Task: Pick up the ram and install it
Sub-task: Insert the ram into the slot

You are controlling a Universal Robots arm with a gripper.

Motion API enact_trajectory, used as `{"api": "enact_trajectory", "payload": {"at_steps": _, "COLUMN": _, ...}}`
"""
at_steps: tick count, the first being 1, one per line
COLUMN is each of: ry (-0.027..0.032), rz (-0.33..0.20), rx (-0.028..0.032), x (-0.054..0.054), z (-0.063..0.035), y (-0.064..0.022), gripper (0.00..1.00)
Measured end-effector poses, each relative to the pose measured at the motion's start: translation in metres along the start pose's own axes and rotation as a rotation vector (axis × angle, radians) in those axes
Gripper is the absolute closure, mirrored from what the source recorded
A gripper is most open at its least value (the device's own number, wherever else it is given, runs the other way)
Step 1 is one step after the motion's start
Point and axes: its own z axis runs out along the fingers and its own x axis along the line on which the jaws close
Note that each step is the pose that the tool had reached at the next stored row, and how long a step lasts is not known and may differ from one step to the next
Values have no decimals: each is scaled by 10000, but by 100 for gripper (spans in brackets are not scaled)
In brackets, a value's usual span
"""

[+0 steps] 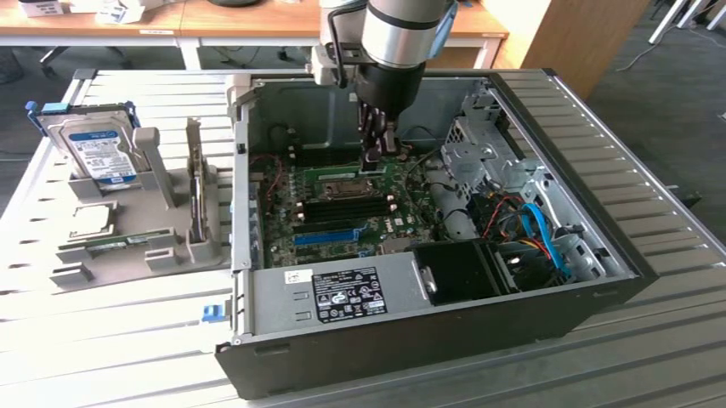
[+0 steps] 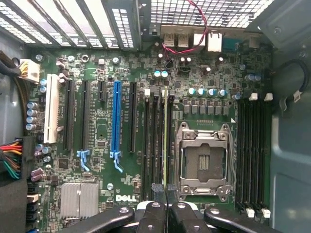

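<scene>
My gripper [image 1: 378, 157] reaches down inside the open computer case [image 1: 375, 340], just above the green motherboard [image 1: 340, 217]. In the wrist view its two fingertips [image 2: 158, 187] are shut on the ram [image 2: 165, 136], seen edge-on as a thin green-yellow strip. The ram lies along the black memory slots [image 2: 154, 145] beside the empty processor socket [image 2: 204, 162]. Whether it sits in a slot or hovers over one I cannot tell.
A long blue expansion slot [image 2: 115, 119] and black slots run parallel nearby. More memory slots [image 2: 252, 150] lie on the socket's other side. Outside the case, a grey stand [image 1: 170, 183] holds a hard drive [image 1: 97, 153] and a green board [image 1: 119, 243]. Cables [image 1: 533, 229] crowd the case's right side.
</scene>
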Motion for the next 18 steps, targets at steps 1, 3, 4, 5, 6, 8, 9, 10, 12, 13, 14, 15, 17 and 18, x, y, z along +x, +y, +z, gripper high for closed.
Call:
{"api": "enact_trajectory", "payload": {"at_steps": 1, "ry": 0, "rz": 0, "rx": 0, "x": 0, "z": 0, "y": 0, "gripper": 88}}
{"api": "enact_trajectory", "payload": {"at_steps": 3, "ry": -1, "rz": 0, "rx": 0, "x": 0, "z": 0, "y": 0, "gripper": 88}}
{"api": "enact_trajectory", "payload": {"at_steps": 4, "ry": -3, "rz": 0, "rx": 1, "x": 2, "z": 1, "y": -1, "gripper": 88}}
{"api": "enact_trajectory", "payload": {"at_steps": 5, "ry": -4, "rz": -2, "rx": 2, "x": 5, "z": 1, "y": -2, "gripper": 88}}
{"api": "enact_trajectory", "payload": {"at_steps": 6, "ry": -2, "rz": -1, "rx": 1, "x": 9, "z": 0, "y": -2, "gripper": 88}}
{"api": "enact_trajectory", "payload": {"at_steps": 8, "ry": -1, "rz": 0, "rx": 0, "x": 16, "z": 0, "y": -2, "gripper": 88}}
{"api": "enact_trajectory", "payload": {"at_steps": 9, "ry": -1, "rz": 0, "rx": 0, "x": 21, "z": -1, "y": -3, "gripper": 88}}
{"api": "enact_trajectory", "payload": {"at_steps": 10, "ry": -1, "rz": -1, "rx": 0, "x": 25, "z": -1, "y": -3, "gripper": 88}}
{"api": "enact_trajectory", "payload": {"at_steps": 12, "ry": -1, "rz": 0, "rx": 0, "x": 36, "z": -1, "y": -4, "gripper": 88}}
{"api": "enact_trajectory", "payload": {"at_steps": 13, "ry": -1, "rz": 0, "rx": 1, "x": 41, "z": -1, "y": -4, "gripper": 88}}
{"api": "enact_trajectory", "payload": {"at_steps": 14, "ry": -1, "rz": 0, "rx": 0, "x": 47, "z": -1, "y": -4, "gripper": 88}}
{"api": "enact_trajectory", "payload": {"at_steps": 15, "ry": -1, "rz": 0, "rx": 0, "x": 53, "z": -2, "y": -4, "gripper": 88}}
{"api": "enact_trajectory", "payload": {"at_steps": 17, "ry": -1, "rz": 0, "rx": 0, "x": 66, "z": -2, "y": -4, "gripper": 88}}
{"api": "enact_trajectory", "payload": {"at_steps": 18, "ry": 0, "rz": 0, "rx": 0, "x": 73, "z": -2, "y": -4, "gripper": 88}}
